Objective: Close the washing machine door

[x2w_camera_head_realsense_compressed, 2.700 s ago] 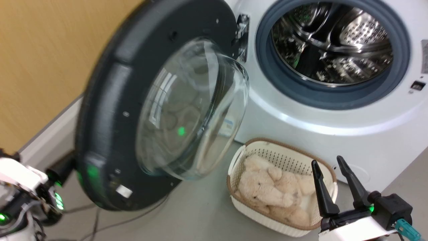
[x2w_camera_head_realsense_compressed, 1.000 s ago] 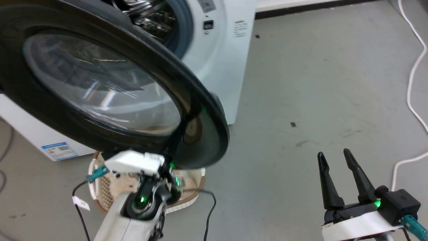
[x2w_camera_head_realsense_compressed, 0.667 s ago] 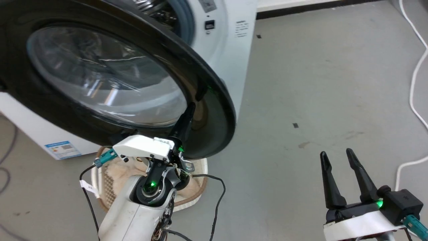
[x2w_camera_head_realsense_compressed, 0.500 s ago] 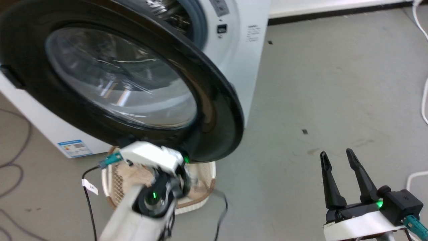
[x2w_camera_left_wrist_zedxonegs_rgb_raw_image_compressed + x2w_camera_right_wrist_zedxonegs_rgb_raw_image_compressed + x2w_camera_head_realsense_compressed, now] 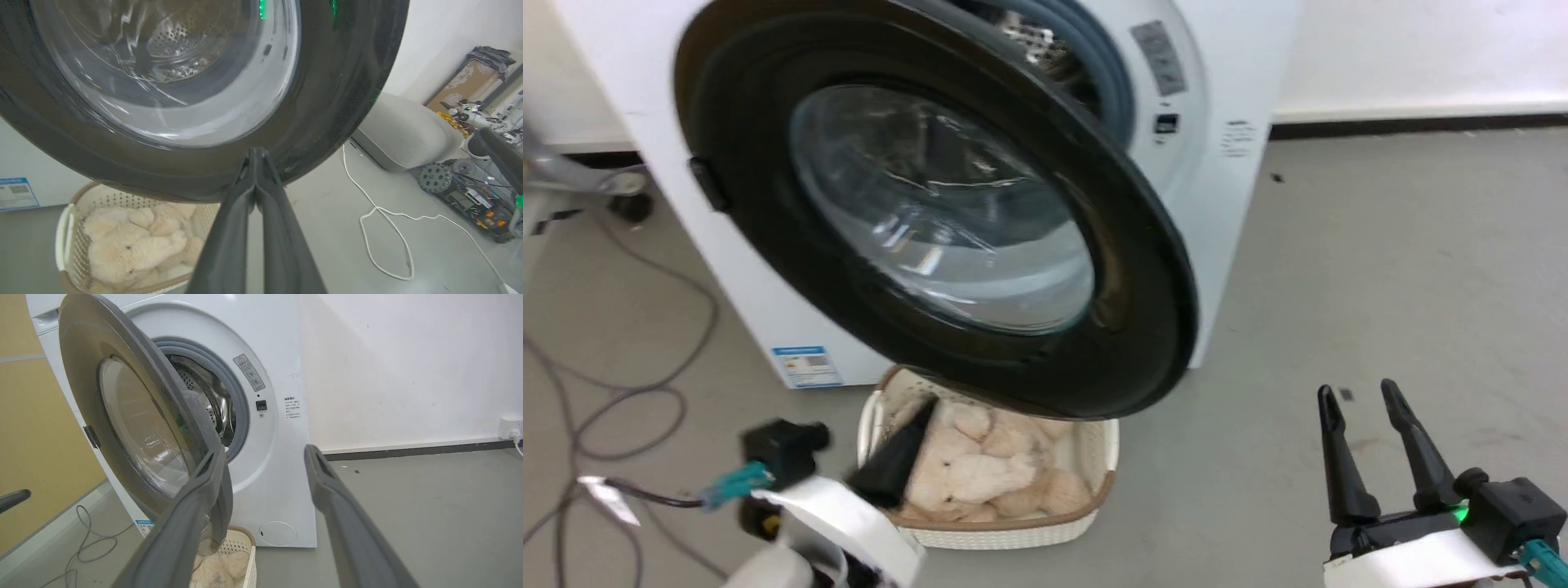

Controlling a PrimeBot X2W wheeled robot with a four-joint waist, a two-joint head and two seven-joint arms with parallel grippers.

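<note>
The washing machine door is partly open. The left claw, pinched closed maybe to push, points at its 6 o'clock edge. The right claw is spread.

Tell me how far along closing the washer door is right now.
Done: the washing machine door stands partway closed, angled toward the opening. In hand: the left end effector, shut, points at its lower rim; contact unclear. Left: a gap shows the drum, so the door needs pushing until it latches. The right end effector is open, away from the door.
</note>
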